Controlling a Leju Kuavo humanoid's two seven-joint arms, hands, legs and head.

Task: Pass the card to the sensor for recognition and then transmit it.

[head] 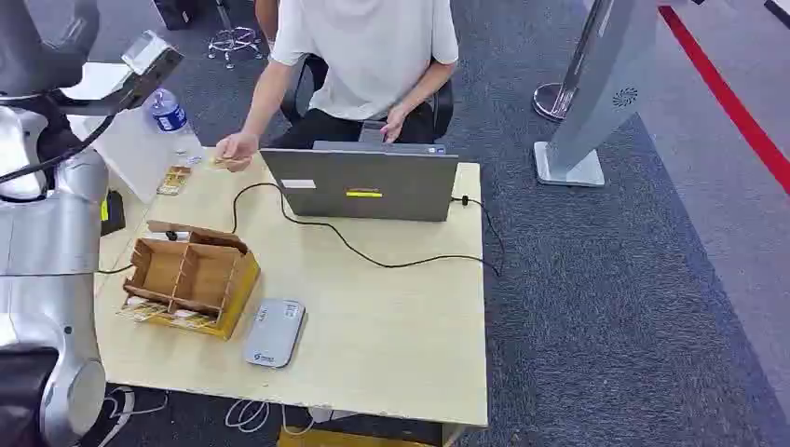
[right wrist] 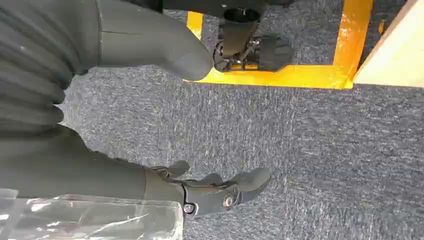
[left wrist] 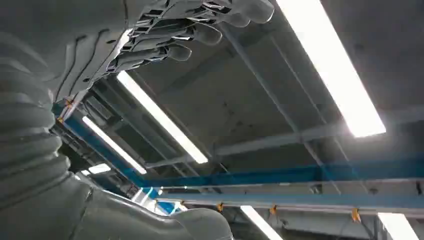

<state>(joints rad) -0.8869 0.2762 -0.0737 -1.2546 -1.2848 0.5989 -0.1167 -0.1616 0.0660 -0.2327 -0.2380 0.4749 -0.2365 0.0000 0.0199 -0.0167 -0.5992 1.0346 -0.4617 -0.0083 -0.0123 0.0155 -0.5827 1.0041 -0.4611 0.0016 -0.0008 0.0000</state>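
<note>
Left robot hand (left wrist: pixel 165 35) is raised toward the ceiling, fingers apart, empty; right robot hand (right wrist: pixel 150 125) hangs open over carpet. Cards (head: pixel 174 179) lie on the worktop (head: pixel 391 326) by a person's hand (head: pixel 237 149); the sensor (head: pixel 276 332) sits beside a wooden box (head: pixel 191 277). Best lower one hand squarely over the cards

1. A person (head: pixel 365 56) in a white shirt sits at the far side of the desk (head: pixel 391 345), one hand resting on its far left corner.
2. A grey laptop (head: pixel 361 183) stands open on the desk, its back toward the camera.
3. A black cable (head: pixel 373 258) runs across the desk from the laptop.
4. A water bottle (head: pixel 170 114) stands by the far left corner.
5. A grey stand (head: pixel 596 84) rises from the carpet (head: pixel 633 307), to the right of the desk.
6. A red line (head: pixel 736 107) crosses the floor, far right.
</note>
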